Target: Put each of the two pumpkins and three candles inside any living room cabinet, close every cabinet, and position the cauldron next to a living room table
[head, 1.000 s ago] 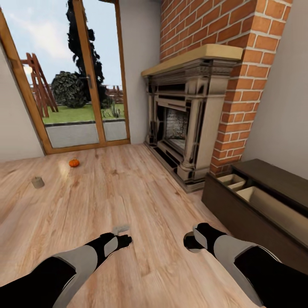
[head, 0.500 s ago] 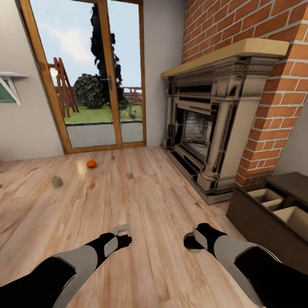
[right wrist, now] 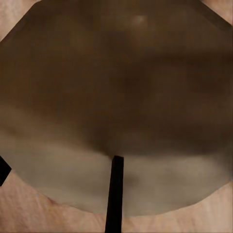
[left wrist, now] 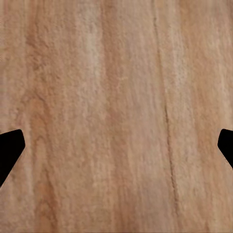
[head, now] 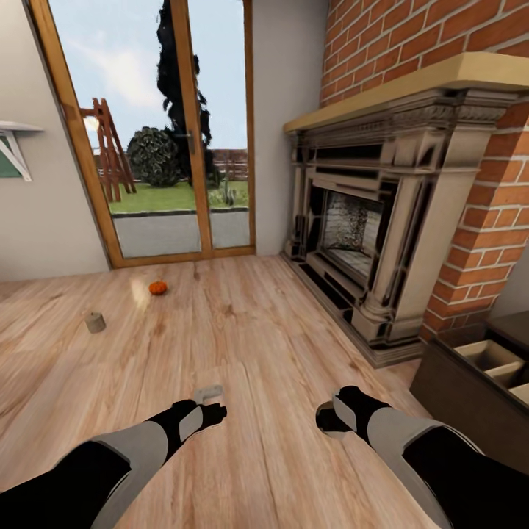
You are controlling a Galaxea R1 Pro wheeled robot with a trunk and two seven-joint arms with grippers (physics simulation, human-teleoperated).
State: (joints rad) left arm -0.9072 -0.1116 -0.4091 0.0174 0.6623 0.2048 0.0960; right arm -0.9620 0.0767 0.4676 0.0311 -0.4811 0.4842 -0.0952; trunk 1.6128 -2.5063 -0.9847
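Cabinet (head: 470, 382) stands at the right with drawers open. Pumpkin (head: 158, 287) and candle (head: 94, 322) lie well ahead on the floor. Left hand (left wrist: 116, 145) is open, empty; right hand (head: 332, 417) state cannot be told. Recommend approaching squarely, stopping near the candle.

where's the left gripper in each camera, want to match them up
head view: left gripper sits low and left of centre, above the wood floor.
left wrist view: left gripper, with its dark fingertips at opposite edges, wide apart, planks between them.
right wrist view: plank grain at the corners.
shared landmark: the wood floor, the same light planks in all three.
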